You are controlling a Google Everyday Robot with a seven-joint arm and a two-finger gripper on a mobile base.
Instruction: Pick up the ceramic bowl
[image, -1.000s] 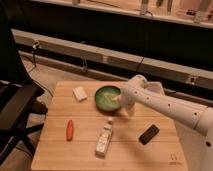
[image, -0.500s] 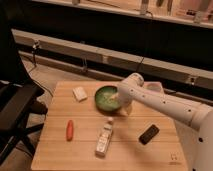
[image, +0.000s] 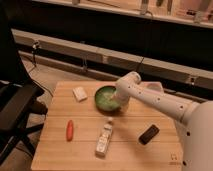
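The worktop carries all loose items, and one dark chair stands well off to the view-left of the gripper. One white arm reaches in from the view-right. Over the last second its wrist has shifted slightly toward the view-left and has come to sit over the near-right rim of the ceramic bowl. The gripper is now at that rim, touching or just above it. The gripper is partly open, though whether it is closing cannot be told. The bowl has not moved on the worktop during that second, so it is judged that the grasp is being set and the lift has not begun. Count of items: one ceramic bowl, directly below the gripper and extending view-left of it; one bottle lying flat, nearer the camera than the gripper; one black block, nearer the camera and view-right; one white block, view-left beyond the bowl; one red item, view-left and nearer the camera
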